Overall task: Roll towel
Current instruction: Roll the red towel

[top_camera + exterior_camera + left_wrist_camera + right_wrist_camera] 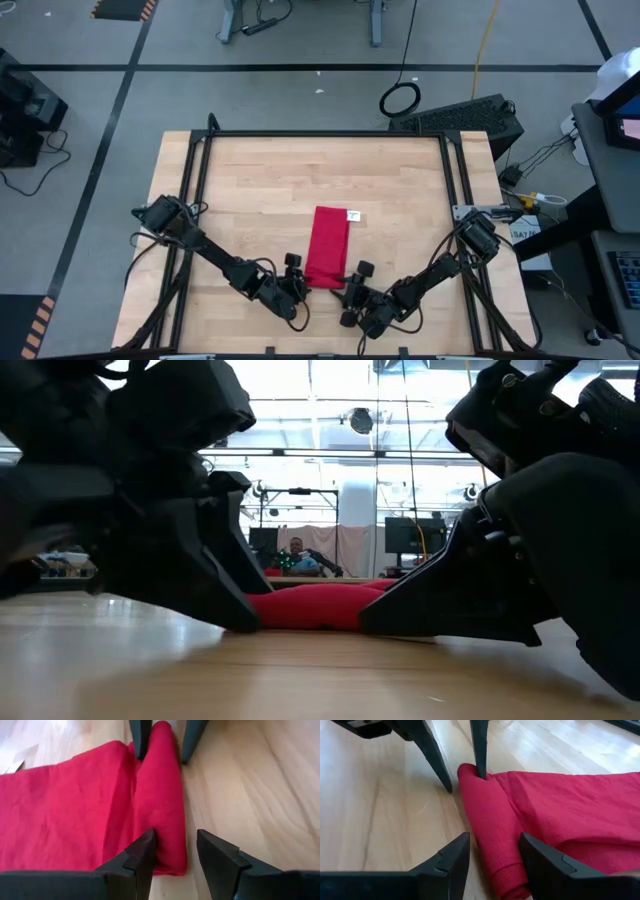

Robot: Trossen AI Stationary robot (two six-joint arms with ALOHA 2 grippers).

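Spanning most of the high view: the wooden table (250, 210) inside a dark frame, with both arms reaching in from the lower corners toward the lower centre.
Towel: the towel (328, 245), bright red, lies as a long folded strip just below the middle of the high view, running up and down the picture; its lower end is curled over into a short, fat roll.
Tag: a small white tag (353, 216) sits at the strip's upper right corner.
Left gripper: the left gripper (172, 852) is at the roll's left end in the high view. Its jaws are part open and straddle the rolled end, one finger pressed into the cloth, the other standing just clear on bare wood.
Right gripper: the right gripper (495, 852) is at the roll's other end, also part open, with the roll lying between its fingers and touching the inner one. Whether either gripper truly pinches the cloth I cannot tell.
Stage: rolling looks barely begun; most of the strip is flat.
Handling: the cloth looks soft, light and limp, likely to sag, unwind or skew if only one end is driven.
Where to hold: probably the two ends of the roll, kept level so the turns stay tight and straight.
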